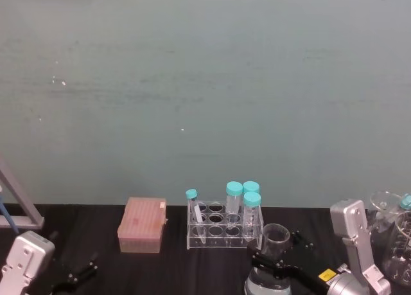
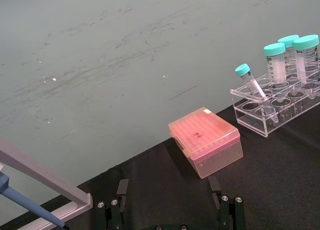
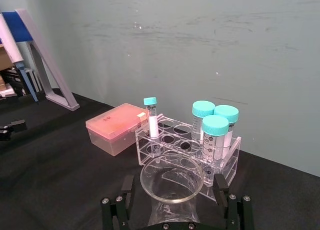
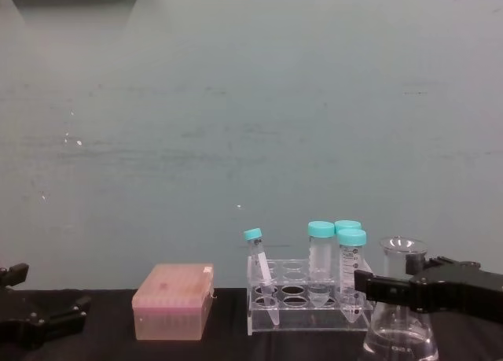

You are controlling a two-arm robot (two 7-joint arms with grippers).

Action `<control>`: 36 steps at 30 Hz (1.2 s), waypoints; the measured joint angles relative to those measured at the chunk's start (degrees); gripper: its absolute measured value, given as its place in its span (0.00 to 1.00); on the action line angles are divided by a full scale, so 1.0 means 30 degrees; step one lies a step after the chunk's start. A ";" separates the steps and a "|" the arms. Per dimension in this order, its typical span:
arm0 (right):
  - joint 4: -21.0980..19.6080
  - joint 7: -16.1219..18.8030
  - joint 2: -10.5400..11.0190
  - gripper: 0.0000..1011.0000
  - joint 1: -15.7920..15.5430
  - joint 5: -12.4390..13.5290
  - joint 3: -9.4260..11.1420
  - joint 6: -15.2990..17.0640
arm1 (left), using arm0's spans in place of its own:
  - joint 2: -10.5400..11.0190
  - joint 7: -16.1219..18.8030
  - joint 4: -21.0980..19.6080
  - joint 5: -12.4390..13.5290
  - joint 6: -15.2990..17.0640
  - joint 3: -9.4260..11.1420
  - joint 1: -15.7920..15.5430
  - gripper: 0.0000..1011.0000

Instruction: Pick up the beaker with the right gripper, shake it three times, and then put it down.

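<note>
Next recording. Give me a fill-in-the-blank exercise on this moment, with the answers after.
1. The right gripper has its jaws on either side of the beaker, at its ____.
2. The tube rack holds ____ teal-capped tubes.
3. The pink box stands on the rack's ____ side, by the robot's sides.
4. The left gripper, parked at the robot's left, has its jaws ____.
Missing words: neck; four; left; open.

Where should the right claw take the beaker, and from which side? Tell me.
Grip the beaker by its narrow neck, below the flared rim, coming in level from the robot's near side. It stands upright, its wide base looks too broad to span, and the rim should stop slipping. The open right claw straddles that neck.
</note>
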 joint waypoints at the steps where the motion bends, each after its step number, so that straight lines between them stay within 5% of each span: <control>1: 0.0004 -0.0014 -0.0021 0.99 0.0003 -0.0019 0.0015 0.0012 | 0.0000 0.0000 0.0000 0.0000 0.0000 0.0000 0.0000 0.99; 24: 0.0103 -0.0180 -0.0242 0.99 0.0006 -0.0336 0.0157 0.0240 | 0.0000 0.0000 0.0001 0.0000 0.0000 0.0000 -0.0001 0.99; 36: 0.0095 -0.0171 -0.0223 0.71 0.0004 -0.0309 0.0134 0.0233 | 0.0001 0.0000 0.0000 0.0001 0.0000 0.0000 0.0000 0.99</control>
